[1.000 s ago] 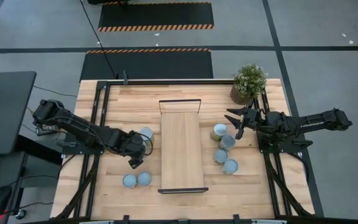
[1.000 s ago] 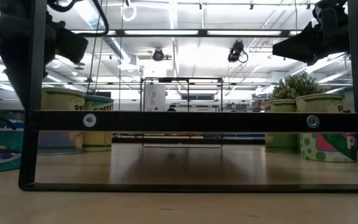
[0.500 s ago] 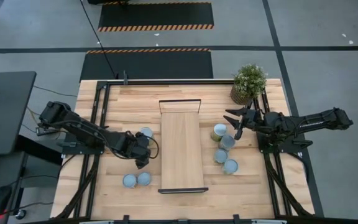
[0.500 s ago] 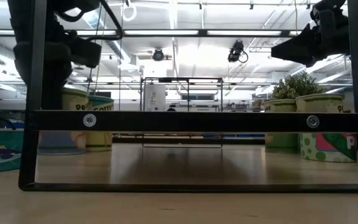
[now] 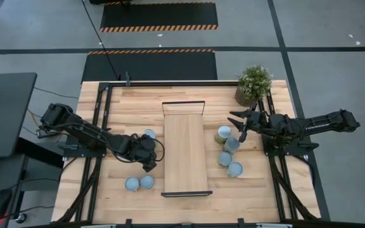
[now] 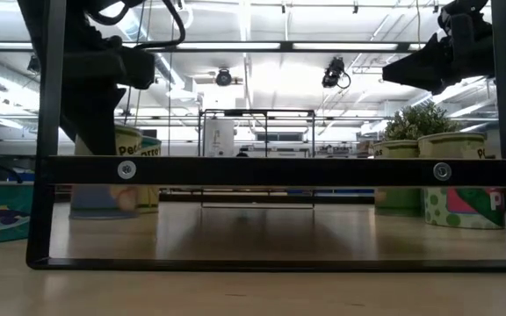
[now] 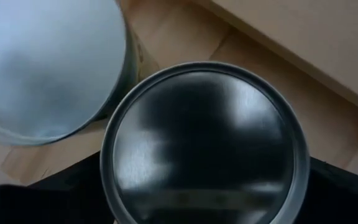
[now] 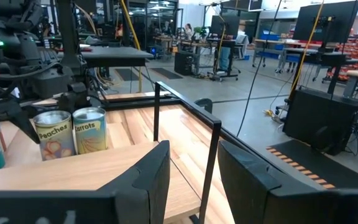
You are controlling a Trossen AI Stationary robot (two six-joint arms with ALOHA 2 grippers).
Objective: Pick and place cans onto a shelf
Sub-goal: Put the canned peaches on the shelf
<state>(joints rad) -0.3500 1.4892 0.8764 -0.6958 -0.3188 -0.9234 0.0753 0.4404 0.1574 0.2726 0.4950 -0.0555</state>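
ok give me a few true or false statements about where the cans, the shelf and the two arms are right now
1. The shelf has no cans on top of it. True.
2. Four cans stand between the shelf and the right arm. True.
3. The potted plant stands at the table's near left corner. False: it is at the far right corner.
4. The right gripper is down among the two cans near the front left. False: it hovers by the right-hand group; the left gripper is on that side.
5. The right gripper's fingers are apart. True.
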